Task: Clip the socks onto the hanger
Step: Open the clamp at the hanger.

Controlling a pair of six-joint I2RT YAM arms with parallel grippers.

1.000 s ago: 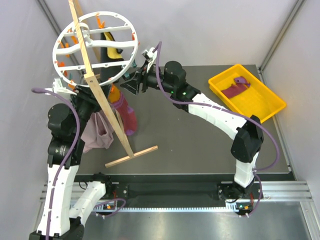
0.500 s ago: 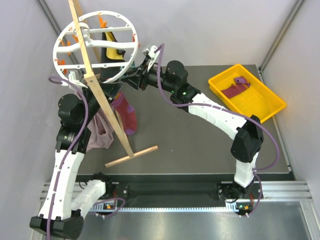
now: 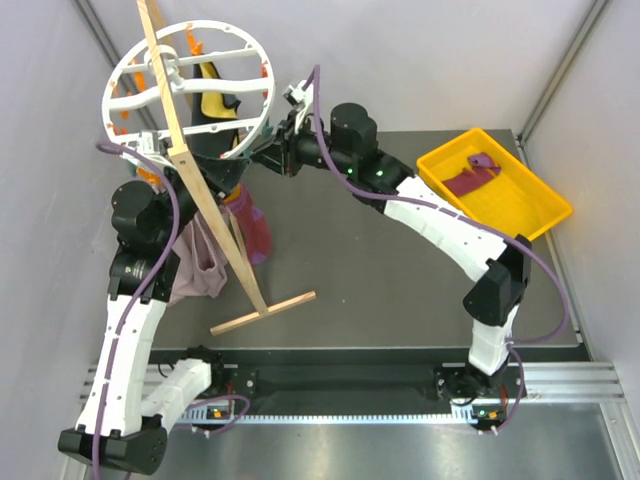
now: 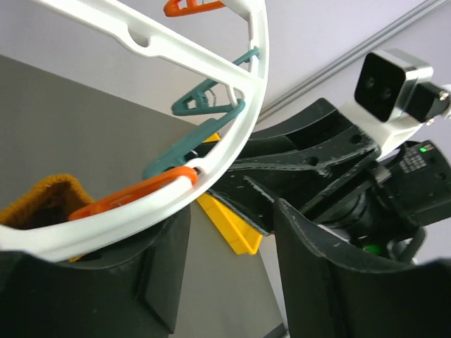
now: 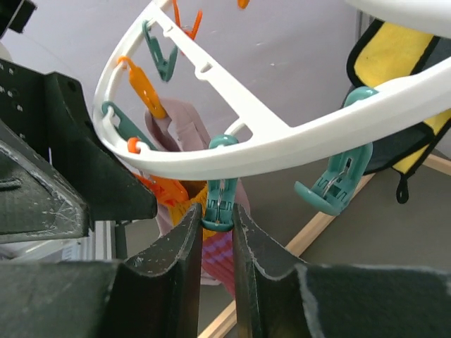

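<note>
Over the last second the right hand (image 5: 218, 243) has narrowed until both fingers pinch the lower end of a teal clip (image 5: 220, 201) hanging from the rim of the white wheel-shaped hanger (image 3: 135, 100). Meanwhile the left hand (image 4: 232, 282) has spread wider at the same side of the rim. Its fingers now stand apart and grip nothing, with an orange clip (image 4: 134, 193) just above one of them.

One maroon sock (image 3: 252, 225) dangles below the hanger, beside the slanted wooden stand (image 3: 205, 200). Whether a clip grips it cannot be seen. This looks like a handover: the left hand has released, and the right hand is probably squeezing the clip open to take fabric.

The second sock (image 3: 470, 178) lies well apart in the yellow tray (image 3: 540, 215) on the worktop (image 3: 380, 280), not yet clipped.
</note>
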